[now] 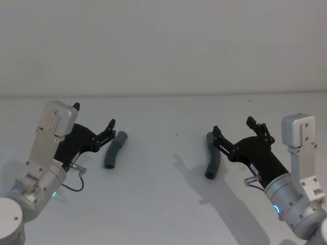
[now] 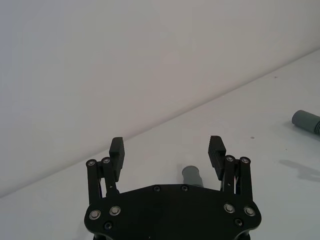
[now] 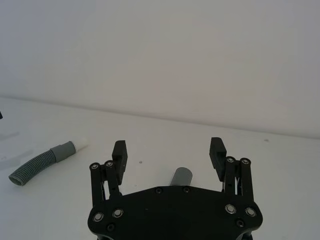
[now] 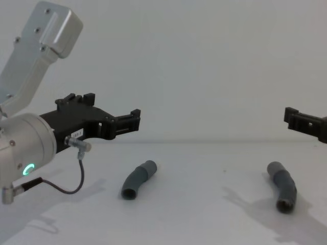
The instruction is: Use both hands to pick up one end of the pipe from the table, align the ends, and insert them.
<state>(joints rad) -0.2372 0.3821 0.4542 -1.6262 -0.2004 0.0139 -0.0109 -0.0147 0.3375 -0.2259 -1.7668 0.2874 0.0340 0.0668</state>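
Two dark grey bent pipe pieces lie apart on the white table [image 1: 163, 204]. The left piece [image 1: 115, 149] [image 4: 139, 178] rests just right of my left gripper [image 1: 94, 117] [image 2: 166, 150], which hovers open above the table, its jaws wide apart and empty. The right piece [image 1: 212, 155] [image 4: 282, 186] lies under my right gripper [image 1: 234, 127] [image 3: 168, 150], also open and empty. In each wrist view a grey pipe end [image 2: 192, 176] [image 3: 181, 176] shows past the palm between the fingers. The right wrist view shows the left piece [image 3: 42, 162] farther off, with a plain grey end [image 3: 82, 143].
A thin black cable [image 4: 66, 190] loops under the left wrist. A plain off-white wall [image 1: 163, 46] rises behind the table. Bare white surface lies between the two pieces and in front of them.
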